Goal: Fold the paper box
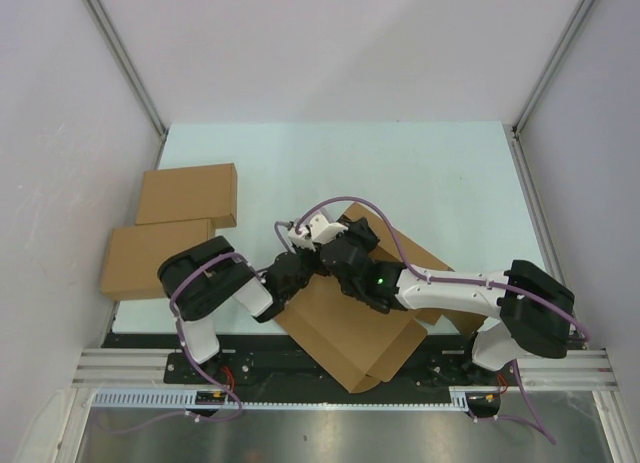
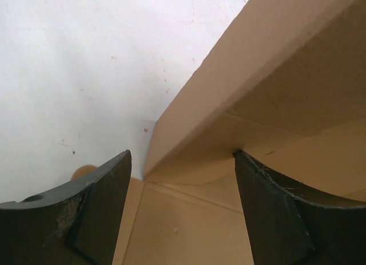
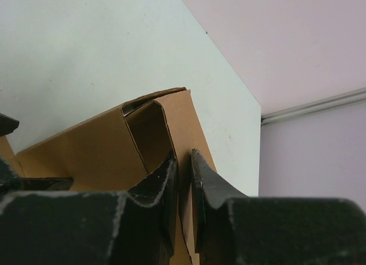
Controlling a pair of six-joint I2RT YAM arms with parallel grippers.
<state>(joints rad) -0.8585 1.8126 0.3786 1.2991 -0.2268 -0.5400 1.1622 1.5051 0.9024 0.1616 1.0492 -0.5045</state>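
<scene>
The paper box (image 1: 350,335) is a brown cardboard sheet lying skewed near the table's front edge, with some panels raised. My left gripper (image 1: 298,270) is at its left side. In the left wrist view it (image 2: 182,157) is open, its fingers (image 2: 103,208) astride a raised wall of the box (image 2: 269,70) without pinching it. My right gripper (image 1: 335,245) is over the box's far part. In the right wrist view it (image 3: 183,157) is shut on an upright cardboard flap (image 3: 191,119) of the box, next to a folded-in side panel (image 3: 86,150).
Two finished flat brown boxes (image 1: 187,195) (image 1: 155,258) lie at the left of the table, close to the left arm. The pale table (image 1: 420,173) stretches behind the box. Walls enclose the left, right and back sides.
</scene>
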